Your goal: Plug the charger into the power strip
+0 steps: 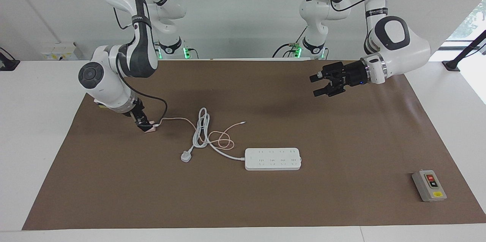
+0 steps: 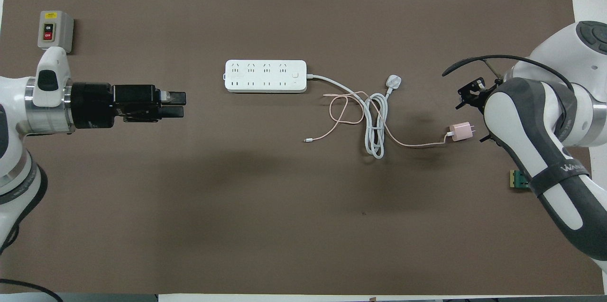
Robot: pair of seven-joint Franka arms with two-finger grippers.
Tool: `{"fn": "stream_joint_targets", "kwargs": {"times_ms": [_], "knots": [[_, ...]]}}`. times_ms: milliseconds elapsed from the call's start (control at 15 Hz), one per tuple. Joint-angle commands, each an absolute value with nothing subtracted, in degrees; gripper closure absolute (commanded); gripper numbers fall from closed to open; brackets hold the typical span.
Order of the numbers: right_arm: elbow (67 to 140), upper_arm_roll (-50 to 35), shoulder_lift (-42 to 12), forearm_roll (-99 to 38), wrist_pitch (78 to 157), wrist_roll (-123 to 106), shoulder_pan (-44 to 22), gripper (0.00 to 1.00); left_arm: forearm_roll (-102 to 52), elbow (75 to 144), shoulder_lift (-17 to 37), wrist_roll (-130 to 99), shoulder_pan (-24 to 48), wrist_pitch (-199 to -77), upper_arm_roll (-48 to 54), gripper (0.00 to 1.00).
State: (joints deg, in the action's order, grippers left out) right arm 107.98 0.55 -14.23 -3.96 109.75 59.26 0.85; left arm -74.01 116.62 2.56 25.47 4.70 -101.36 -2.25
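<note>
The pale pink charger (image 1: 151, 128) (image 2: 460, 132) lies on the brown mat toward the right arm's end, prongs pointing at that end. Its thin pink cable (image 2: 342, 113) loops toward the white power strip (image 1: 272, 158) (image 2: 265, 76), which lies flat mid-table with its sockets up. My right gripper (image 1: 143, 123) (image 2: 475, 113) is above the charger's prong end, jaws open; it does not touch the charger. My left gripper (image 1: 315, 85) (image 2: 182, 105) hangs open and empty over bare mat, beside the strip toward the left arm's end.
The strip's thick white cord coils across the pink cable and ends in a white plug (image 1: 185, 156) (image 2: 394, 81). A grey switch box (image 1: 429, 185) (image 2: 55, 31) stands at the mat's corner farthest from the robots. A green block (image 2: 519, 180) is partly under the right arm.
</note>
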Motion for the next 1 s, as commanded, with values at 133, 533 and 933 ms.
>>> {"fn": "stream_joint_targets", "kwargs": {"times_ms": [133,533,933], "knots": [[109.8,0.4,-15.6,-2.5,113.9,60.5,1.2,0.00,-89.2,120.3,11.5,42.1,7.6,-97.9,-2.8,0.00],[112.0,0.6,-15.6,-0.5,116.4,60.9,1.1,0.00,-92.5,120.1,15.4,46.4,8.2,-93.9,-2.7,0.00],[114.1,0.6,-15.8,0.2,121.7,61.4,0.4,0.00,-97.9,122.6,14.5,46.8,10.4,-94.5,-2.7,0.00]]}}
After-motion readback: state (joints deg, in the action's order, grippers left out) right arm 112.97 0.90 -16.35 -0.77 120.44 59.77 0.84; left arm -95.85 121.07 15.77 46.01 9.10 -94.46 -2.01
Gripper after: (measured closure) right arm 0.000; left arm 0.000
